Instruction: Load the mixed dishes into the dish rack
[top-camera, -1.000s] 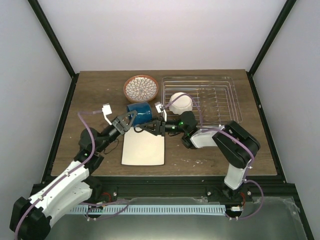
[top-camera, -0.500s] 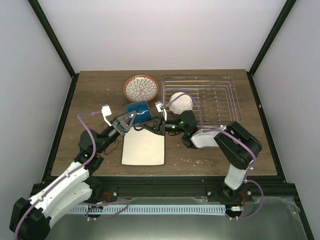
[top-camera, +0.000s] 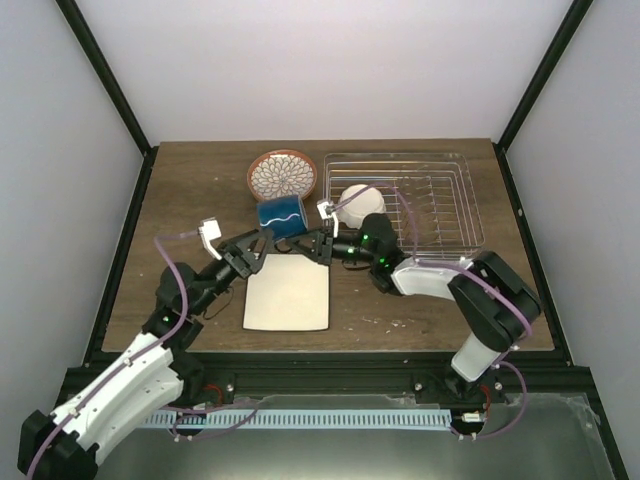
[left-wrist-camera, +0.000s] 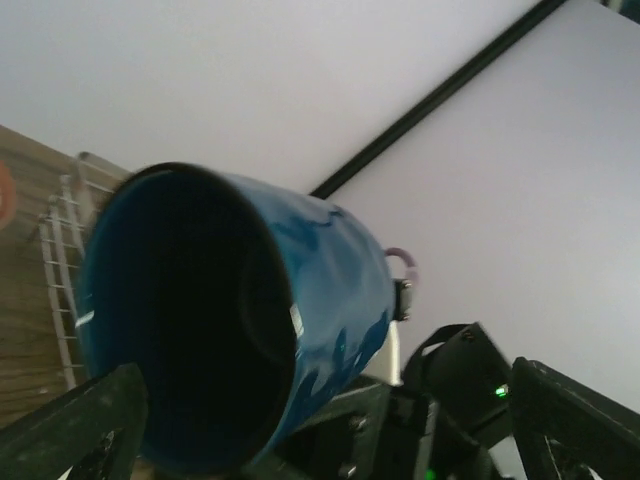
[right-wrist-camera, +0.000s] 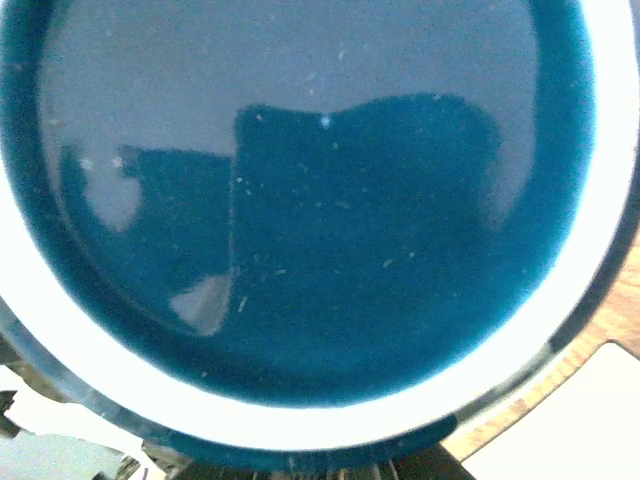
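Two grippers meet at the dark blue mug from opposite ends — the left gripper at its mouth, the right gripper at its base. The mug is tipped on its side between the cream rectangular plate and the patterned plate, just left of the dish rack. It hangs clear of the table.

From the left wrist, the mug's dark opening faces the camera, low between that gripper's fingers. These are spread wide, and the right-hand one is well apart from the mug wall.

From the right wrist, the mug's glazed base with its pale ring fills the view and hides the fingers — but that gripper grips the mug.

The white scalloped bowl sits inside the rack's near left corner.
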